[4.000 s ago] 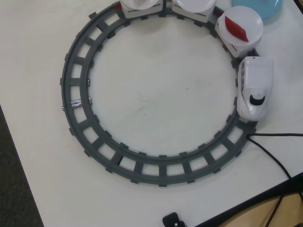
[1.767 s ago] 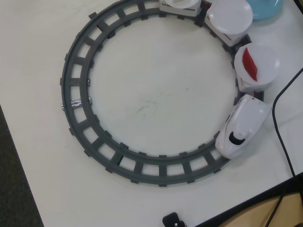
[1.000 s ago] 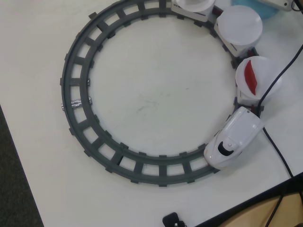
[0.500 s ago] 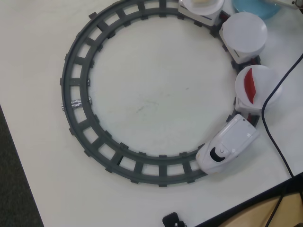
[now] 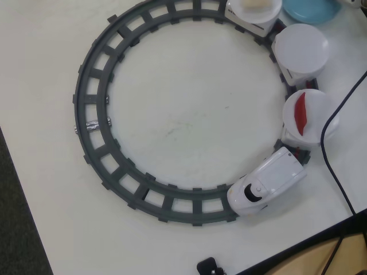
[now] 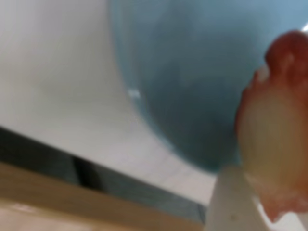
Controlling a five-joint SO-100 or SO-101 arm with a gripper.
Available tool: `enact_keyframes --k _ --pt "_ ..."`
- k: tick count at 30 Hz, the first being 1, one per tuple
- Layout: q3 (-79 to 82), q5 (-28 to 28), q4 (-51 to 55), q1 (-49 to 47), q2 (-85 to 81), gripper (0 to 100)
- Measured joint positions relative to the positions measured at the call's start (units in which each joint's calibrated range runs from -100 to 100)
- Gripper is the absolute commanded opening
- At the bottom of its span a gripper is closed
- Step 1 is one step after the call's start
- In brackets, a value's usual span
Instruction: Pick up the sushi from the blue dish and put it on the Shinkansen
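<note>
White bench's carrying the grey ring track and white plastic Shinkansen (image 5: 266, 184), while the end effector's white finger (image 6: 231, 202) is seemingly gripping the pink-orange striped sushi (image 6: 274, 139) over the smooth round blue dish (image 6: 202, 72), lifting it clear.

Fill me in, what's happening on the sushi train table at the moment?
The wrist view is very close and blurry: the sushi fills its right side, with the blue dish right behind it. Whether the gripper has closed on it cannot be told. In the overhead view the Shinkansen sits on the grey track at lower right. Its first plate carries a dark red piece, the middle plate is empty, and the rear one holds a pale beige piece.
</note>
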Motion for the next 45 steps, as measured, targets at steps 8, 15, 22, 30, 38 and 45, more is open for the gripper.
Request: enact_keyframes --k 8,15,22,30,38,45 --pt "13.06 -1.99 0.00 -3.07 -18.36 2" --pt "26.83 -1.73 3.24 -10.79 -32.67 2" --pt "39.62 4.97 9.36 -21.74 -52.13 2" --pt "54.66 17.57 12.60 -34.74 -71.33 2" --pt "72.04 32.99 12.60 -42.93 -80.25 2" --pt "77.89 39.06 12.60 -45.84 -84.97 2"
